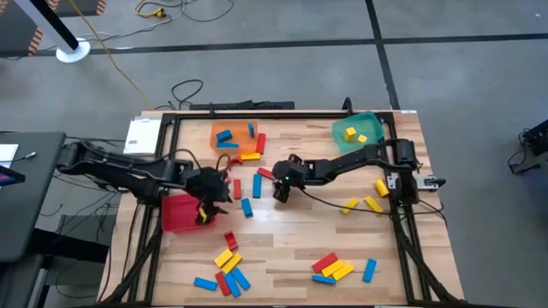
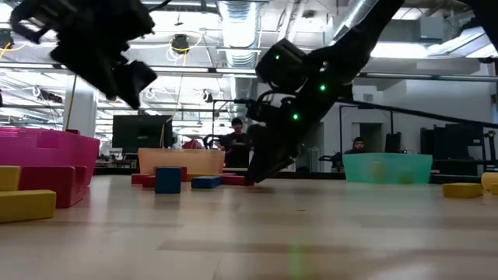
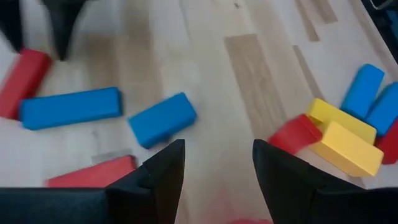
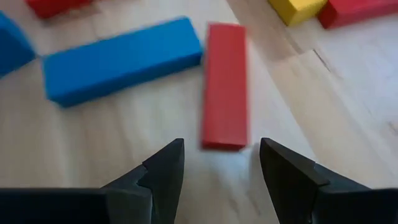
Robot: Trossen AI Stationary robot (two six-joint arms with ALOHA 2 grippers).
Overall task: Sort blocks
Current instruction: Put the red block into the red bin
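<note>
Right gripper (image 4: 221, 163) open over a flat red rectangular block (image 4: 224, 85) lying mid-table, beside a blue block (image 4: 121, 59)
Likely light, rigid and smooth: pinch its long sides at mid-length. Left gripper (image 3: 217, 163), open and empty, hovers by the red plastic bin (image 1: 178, 214)
</note>
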